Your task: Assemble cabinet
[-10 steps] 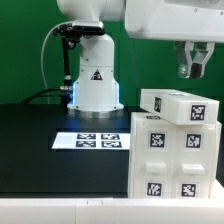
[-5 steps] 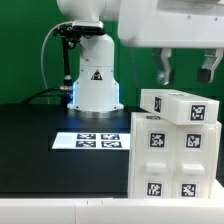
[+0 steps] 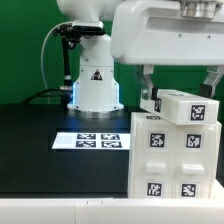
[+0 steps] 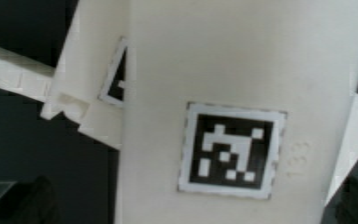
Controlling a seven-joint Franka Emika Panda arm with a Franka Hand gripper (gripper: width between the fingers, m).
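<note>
The white cabinet body [image 3: 168, 158] stands upright at the exterior view's right, with several tags on its front. A white tagged block [image 3: 186, 106] lies tilted on top of it. My gripper [image 3: 183, 92] hangs right over that block, open, with one finger [image 3: 148, 90] at the block's left end and the other at the frame's right edge. In the wrist view the block's white face and one tag [image 4: 229, 158] fill the frame between my dark fingertips [image 4: 16, 203]. The gripper [image 4: 190, 208] holds nothing.
The marker board [image 3: 98, 141] lies flat on the black table [image 3: 40, 150] to the left of the cabinet. The white robot base [image 3: 95, 85] with a triangle mark stands behind it, in front of a green backdrop.
My gripper has come down and to the exterior view's left, from up at the right to straddling the top block. The cabinet parts have not moved.
</note>
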